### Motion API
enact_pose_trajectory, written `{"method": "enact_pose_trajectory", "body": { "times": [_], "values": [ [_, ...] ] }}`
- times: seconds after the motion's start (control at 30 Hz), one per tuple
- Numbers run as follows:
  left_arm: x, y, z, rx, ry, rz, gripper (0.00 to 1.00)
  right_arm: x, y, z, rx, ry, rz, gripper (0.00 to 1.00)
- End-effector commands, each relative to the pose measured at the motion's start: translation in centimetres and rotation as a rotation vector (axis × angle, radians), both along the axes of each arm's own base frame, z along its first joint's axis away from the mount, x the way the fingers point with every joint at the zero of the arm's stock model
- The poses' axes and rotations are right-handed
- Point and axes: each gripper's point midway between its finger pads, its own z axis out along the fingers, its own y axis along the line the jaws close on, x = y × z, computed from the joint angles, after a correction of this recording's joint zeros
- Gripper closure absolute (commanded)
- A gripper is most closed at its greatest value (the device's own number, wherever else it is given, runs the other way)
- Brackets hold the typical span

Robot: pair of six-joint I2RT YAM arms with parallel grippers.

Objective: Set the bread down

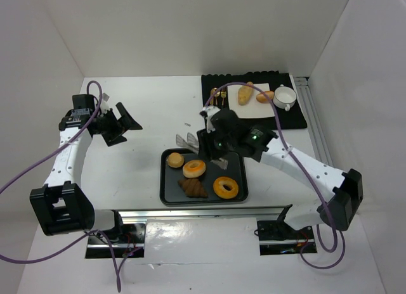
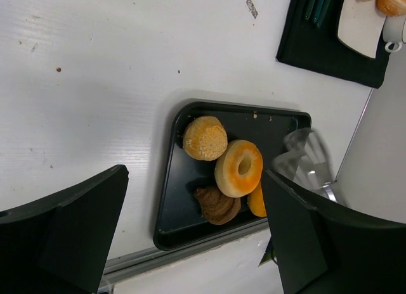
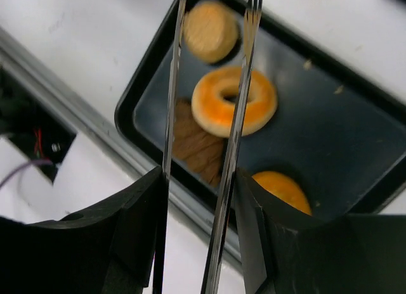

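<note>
The right tool is clamped on tongs, their blades apart above the ring roll in the tray at the bench's near edge. A loaf lies on the far plate. The left tool hangs wide. Picking looks underway; next, lower the blades astride the ring roll and squeeze.

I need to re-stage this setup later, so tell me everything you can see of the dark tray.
The tray is black, rectangular with rounded corners and a low raised rim, matte. It lies flat on the white table near the front edge, between the arm bases. It holds a round tan bun, two orange ring-shaped rolls and a brown croissant; part of its floor is bare but for crumbs. Metal tongs reach over it; contact unclear.
</note>
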Motion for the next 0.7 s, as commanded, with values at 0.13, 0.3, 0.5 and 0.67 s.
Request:
{"method": "enact_pose_trajectory", "body": {
  "times": [0.13, 0.3, 0.5, 0.67],
  "values": [
    [0.0, 0.3, 1.8, 0.031, -0.07, -0.009, 0.0, -3.4, 1.4, -3.3, -0.042, 0.115, 0.057, 0.44],
    [-0.1, 0.2, 1.5, 0.03, -0.061, -0.009, 0.0, -3.4, 2.2, -4.9, -0.078, 0.125, 0.063, 0.41],
    [-0.4, 0.3, 1.6, 0.037, -0.06, -0.003, 0.0, -1.6, 3.2, -6.5, -0.103, 0.113, 0.087, 0.41],
    [-0.4, 0.3, 1.6, 0.037, -0.06, -0.003, 0.0, -1.0, 4.2, -7.8, -0.078, 0.137, 0.122, 0.41]
  ]
}}
